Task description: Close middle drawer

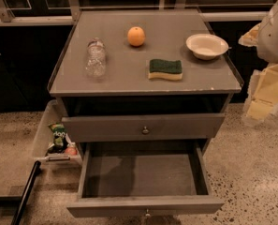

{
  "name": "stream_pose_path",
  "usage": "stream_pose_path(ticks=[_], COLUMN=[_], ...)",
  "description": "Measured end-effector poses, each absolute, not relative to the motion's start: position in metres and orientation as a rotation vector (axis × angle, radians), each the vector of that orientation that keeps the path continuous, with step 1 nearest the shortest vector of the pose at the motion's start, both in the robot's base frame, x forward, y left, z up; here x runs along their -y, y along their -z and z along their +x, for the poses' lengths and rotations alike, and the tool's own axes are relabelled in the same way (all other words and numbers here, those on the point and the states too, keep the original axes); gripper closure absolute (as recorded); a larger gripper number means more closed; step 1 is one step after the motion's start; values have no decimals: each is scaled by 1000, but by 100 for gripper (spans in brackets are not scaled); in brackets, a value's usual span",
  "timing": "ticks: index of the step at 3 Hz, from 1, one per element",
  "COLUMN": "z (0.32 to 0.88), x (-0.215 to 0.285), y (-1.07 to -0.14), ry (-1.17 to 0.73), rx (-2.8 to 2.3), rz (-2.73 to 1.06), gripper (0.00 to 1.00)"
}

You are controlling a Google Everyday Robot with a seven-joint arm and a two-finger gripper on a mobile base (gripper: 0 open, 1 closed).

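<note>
1. The middle drawer (pixel 129 204) stands pulled far out, empty, below the surface (pixel 124 76).
2. My gripper (pixel 266 93) hangs at far right, apart from the drawer; it is fully open.

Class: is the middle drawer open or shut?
Open: the middle drawer is pulled far out, its empty inside showing. The claw is at far right.

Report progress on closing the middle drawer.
Done: nothing yet. The wide shallow grey wooden middle drawer stands pulled far out, and it is empty. In hand: the cream-coloured gripper hangs to the right of the grey cabinet, clear of the drawer front. Left: bring the gripper to that front and push the drawer fully in.
</note>
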State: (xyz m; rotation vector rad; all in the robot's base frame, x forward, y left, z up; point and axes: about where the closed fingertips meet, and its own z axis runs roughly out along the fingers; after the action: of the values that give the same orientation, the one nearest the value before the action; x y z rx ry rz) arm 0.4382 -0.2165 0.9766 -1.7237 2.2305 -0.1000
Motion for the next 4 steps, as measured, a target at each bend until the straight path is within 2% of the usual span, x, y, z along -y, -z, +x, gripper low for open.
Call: stream_pose_path(ticks=[3, 4], z=[428, 422], x=[216, 219], y=[-934, -908], ry=[82, 63], rx=[-2186, -2143], rz=[-1771, -1791], gripper=[0, 19])
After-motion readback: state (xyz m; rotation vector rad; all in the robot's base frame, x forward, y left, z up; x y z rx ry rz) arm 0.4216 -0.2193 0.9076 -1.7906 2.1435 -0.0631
